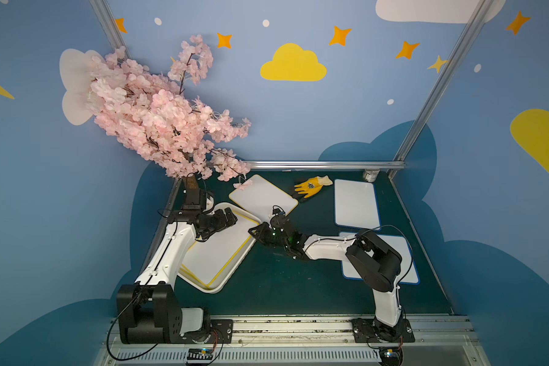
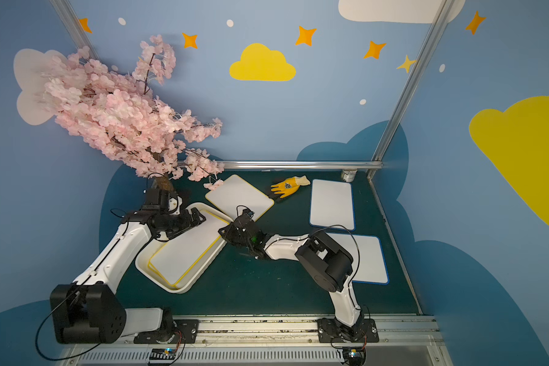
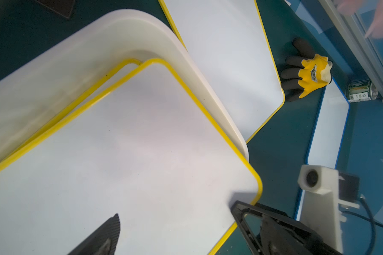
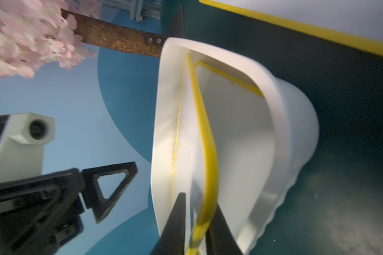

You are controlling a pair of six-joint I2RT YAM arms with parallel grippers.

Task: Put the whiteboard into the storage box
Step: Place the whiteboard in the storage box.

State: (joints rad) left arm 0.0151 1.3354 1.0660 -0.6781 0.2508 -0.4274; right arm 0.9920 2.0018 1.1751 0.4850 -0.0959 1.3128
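The storage box (image 1: 203, 286) (image 2: 159, 279) is a shallow white tray on the left of the green table. A yellow-rimmed whiteboard (image 1: 217, 253) (image 3: 131, 154) lies tilted in it, on top of another yellow-rimmed one. Its far right corner sticks out over the rim. My right gripper (image 1: 254, 230) (image 4: 199, 203) straddles that corner. Its jaws are slightly parted, with a gap showing between one finger and the board's yellow edge (image 4: 208, 143). My left gripper (image 1: 230, 221) (image 2: 200, 218) hangs wide open over the tray's far end, holding nothing.
A third yellow-rimmed whiteboard (image 1: 263, 198) lies behind the tray. Two blue-rimmed ones (image 1: 355, 202) (image 1: 403, 253) lie on the right, the nearer partly under my right arm. A yellow glove (image 1: 311, 185) and a small can (image 1: 370, 175) sit at the back. A pink blossom tree (image 1: 159, 117) overhangs the back left.
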